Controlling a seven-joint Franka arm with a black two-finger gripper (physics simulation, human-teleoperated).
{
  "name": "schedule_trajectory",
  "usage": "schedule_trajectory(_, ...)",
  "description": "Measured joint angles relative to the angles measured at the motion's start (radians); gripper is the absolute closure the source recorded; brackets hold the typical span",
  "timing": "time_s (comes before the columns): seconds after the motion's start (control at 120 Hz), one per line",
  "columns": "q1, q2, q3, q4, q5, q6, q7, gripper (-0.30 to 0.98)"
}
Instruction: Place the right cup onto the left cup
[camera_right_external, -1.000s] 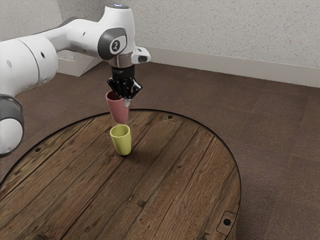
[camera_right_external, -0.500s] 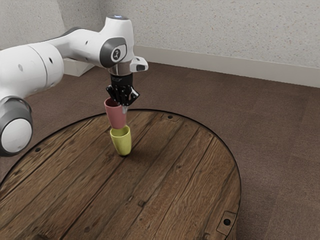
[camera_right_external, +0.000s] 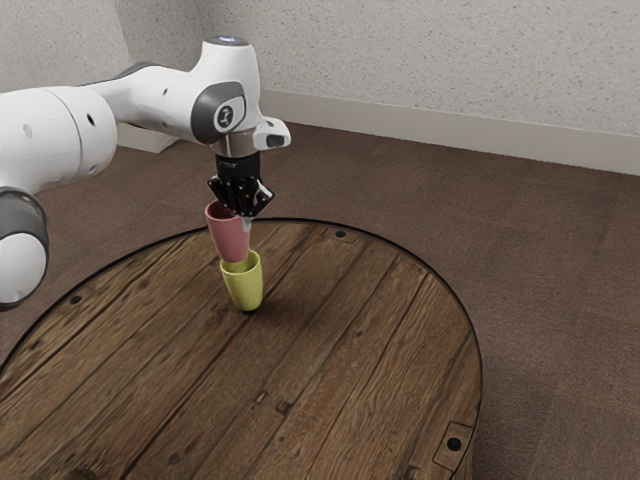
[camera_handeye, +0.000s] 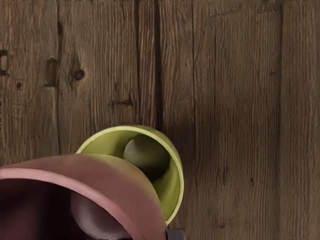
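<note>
My gripper is shut on the rim of the pink cup, which hangs upright with a slight tilt. Directly below, the yellow cup stands upright on the table. The pink cup's base overlaps the far side of the yellow rim in the exterior view; whether they touch I cannot tell. From the wrist, the pink cup covers part of the yellow cup's mouth, while the yellow cup shows some of its inside and floor beside it.
The round wooden table has a dark rim, and its far edge runs just behind the cups. Brown carpet surrounds it, with a pale wall farther back.
My hand has come down with the pink cup and shifted slightly toward the exterior view's left, bringing the cup's base to the yellow cup's rim in that view. The yellow cup has stayed put.
</note>
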Motion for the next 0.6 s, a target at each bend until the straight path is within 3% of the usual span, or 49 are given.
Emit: schedule_trajectory(0.6,0.002,0.063,-0.004,0.029,0.0,0.022,0.007,0.79)
